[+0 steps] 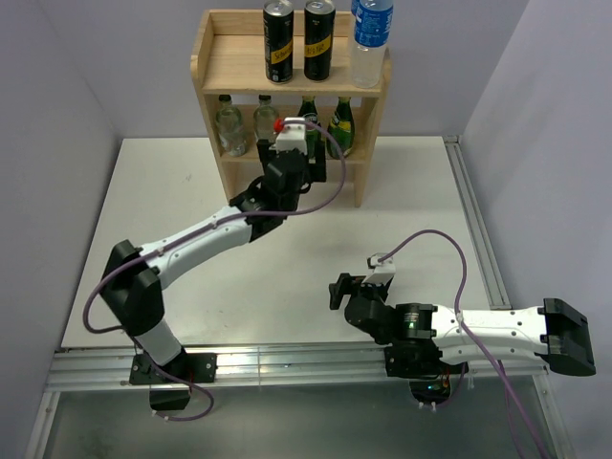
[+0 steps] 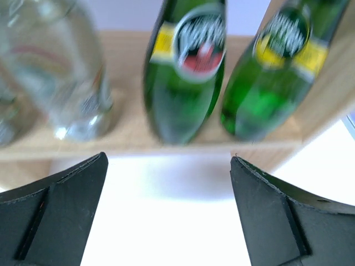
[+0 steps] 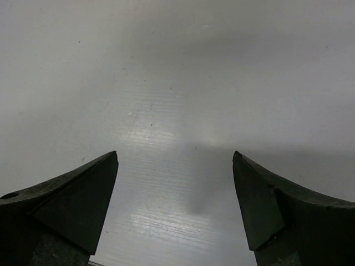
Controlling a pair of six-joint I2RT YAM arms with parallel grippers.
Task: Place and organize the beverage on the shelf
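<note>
Seven drinks stand on the shelf (image 1: pixel 229 67), which sits at the far edge of the table (image 1: pixel 191 201), well apart from the arm bases. On its rimmed upper board are the left can (image 1: pixel 278 40) and right can (image 1: pixel 319 38), close together, with a water bottle (image 1: pixel 369 43) just to their right. On the lower board, from left to right, stand the outer clear bottle (image 1: pixel 229 126), the inner clear bottle (image 2: pixel 66 66), the left green bottle (image 2: pixel 186 72) and the right green bottle (image 2: pixel 272 72), near one another in a row.

The left gripper (image 2: pixel 169 166) hangs just in front of the lower board, facing the left green bottle. Its fingers are wide apart with nothing between them, and the bottle lies beyond the tips. From above, the wrist hides most of that bottle.

The right gripper (image 3: pixel 175 160) hangs low over bare table near the front. Its fingers are also spread and hold nothing.

The shelf is pale bare wood, with flat boards between solid side panels. The cans are slim black cylinders with yellow print. The water bottle is clear, with a blue cap and label. The green bottles are glossy and teardrop-shaped, with yellow-banded labels; the left one's label carries a red patch. The clear bottles look glassy. Both pairs of fingers are matte black wedges. The table is white, finely ribbed, with a soft glare.
</note>
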